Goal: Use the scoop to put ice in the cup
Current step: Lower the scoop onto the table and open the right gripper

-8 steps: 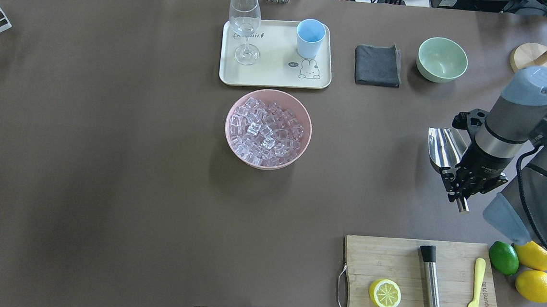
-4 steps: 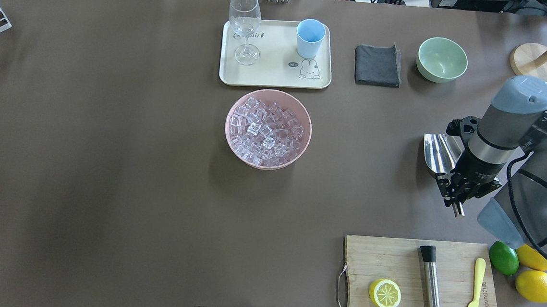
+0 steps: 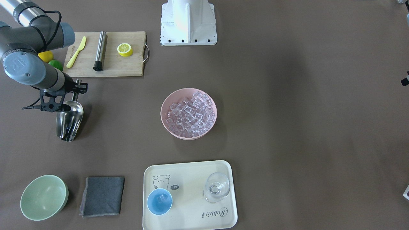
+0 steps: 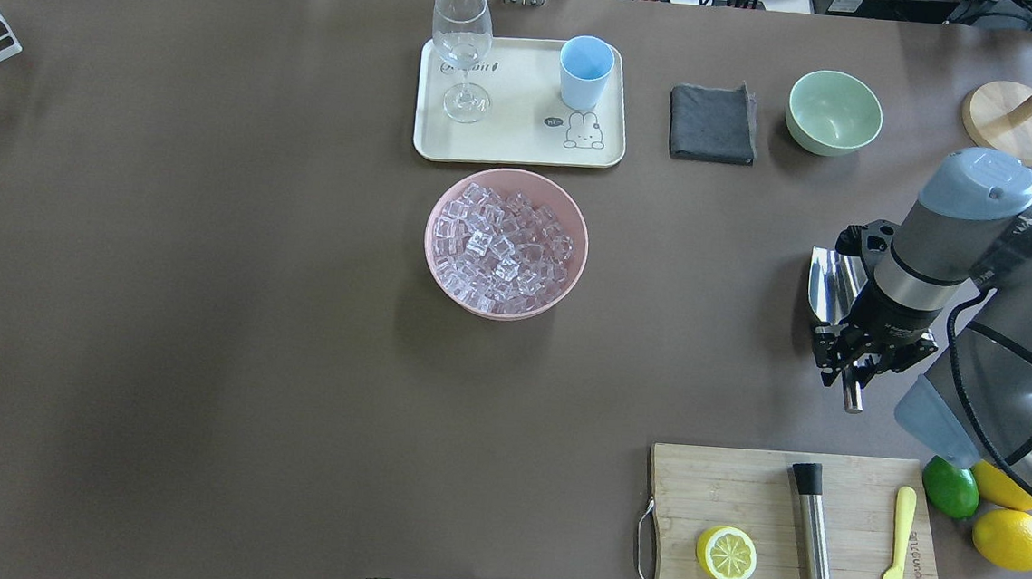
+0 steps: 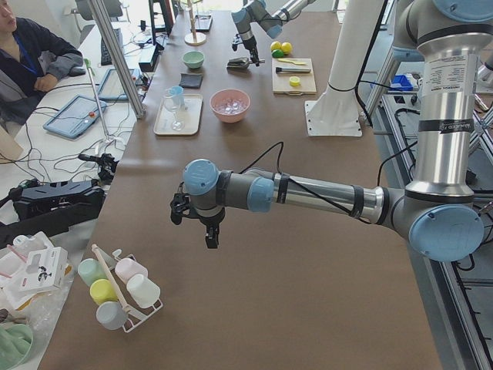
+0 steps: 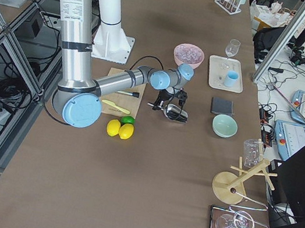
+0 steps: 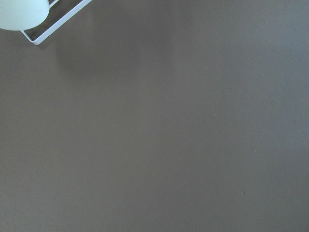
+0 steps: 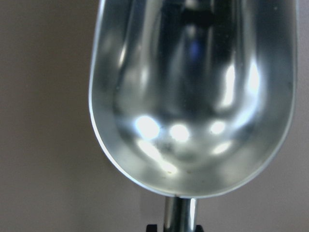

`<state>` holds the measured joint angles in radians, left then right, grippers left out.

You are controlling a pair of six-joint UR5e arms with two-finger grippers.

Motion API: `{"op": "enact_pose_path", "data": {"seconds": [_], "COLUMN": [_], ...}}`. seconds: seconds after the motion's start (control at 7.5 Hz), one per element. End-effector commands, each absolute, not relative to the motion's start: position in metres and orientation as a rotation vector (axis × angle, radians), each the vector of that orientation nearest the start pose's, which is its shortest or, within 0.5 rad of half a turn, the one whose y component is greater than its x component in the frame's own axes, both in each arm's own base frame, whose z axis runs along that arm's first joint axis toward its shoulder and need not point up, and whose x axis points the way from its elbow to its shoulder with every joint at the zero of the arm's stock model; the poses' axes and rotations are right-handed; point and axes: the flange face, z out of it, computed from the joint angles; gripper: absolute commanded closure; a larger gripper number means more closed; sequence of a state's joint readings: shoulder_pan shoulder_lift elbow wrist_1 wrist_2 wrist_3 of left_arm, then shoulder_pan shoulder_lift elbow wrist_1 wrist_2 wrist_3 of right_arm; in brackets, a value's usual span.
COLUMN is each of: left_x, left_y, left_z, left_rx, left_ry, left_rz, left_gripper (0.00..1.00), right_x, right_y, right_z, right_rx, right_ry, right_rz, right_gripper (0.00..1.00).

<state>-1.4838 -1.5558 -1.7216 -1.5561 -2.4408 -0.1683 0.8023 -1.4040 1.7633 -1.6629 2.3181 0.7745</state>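
Note:
The steel scoop (image 4: 830,282) is at the right side of the table, resting on the surface. My right gripper (image 4: 856,357) is opening around its thin handle, whose end sticks out toward the robot. The empty pan (image 3: 68,123) fills the right wrist view (image 8: 193,96) and points away from the robot. The ice (image 4: 505,248) is heaped in a pink bowl (image 4: 574,275) at mid-table. The light-blue cup (image 4: 585,72) stands on the cream tray (image 4: 517,144) behind the bowl. My left gripper (image 5: 209,235) hovers over bare table far to the left. I cannot tell whether it is open or shut.
A wine glass (image 4: 462,50) shares the tray. A grey cloth (image 4: 712,123) and green bowl (image 4: 834,112) lie to its right. The cutting board (image 4: 765,489) with lemon half, steel rod (image 4: 814,551) and yellow knife is near the robot, with lime and lemons beside it.
My right gripper has turned and shifted slightly left and toward the robot, carrying the scoop with it. The handle end now points more straight back.

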Motion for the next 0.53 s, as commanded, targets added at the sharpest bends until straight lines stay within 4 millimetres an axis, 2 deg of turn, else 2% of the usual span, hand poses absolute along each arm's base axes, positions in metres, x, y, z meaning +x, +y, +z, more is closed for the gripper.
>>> {"op": "enact_pose_path", "data": {"seconds": [0.0,0.13,0.27,0.4], "left_x": [-0.031,-0.034,-0.035,-0.036], "left_y": [-0.485,-0.485,-0.485,-0.485], "left_z": [0.589,0.593,0.595,0.600], "left_rx": [-0.011,-0.010,-0.009,-0.015], "left_ry": [0.867,0.839,0.822,0.811], "left_rz": [-0.054,-0.059,-0.061,-0.064], "left_gripper": [0.02,0.02,0.02,0.02], "right_x": [-0.328,-0.308,-0.280,-0.243], "right_y": [-0.454,-0.470,-0.489,-0.510], "right_z": [0.479,0.473,0.471,0.467], "right_rx": [-0.302,-0.267,-0.206,-0.125], "right_ry": [-0.722,-0.725,-0.705,-0.669], "right_rz": [-0.075,-0.038,0.012,0.078], "right_gripper": [0.00,0.00,0.00,0.00]}}
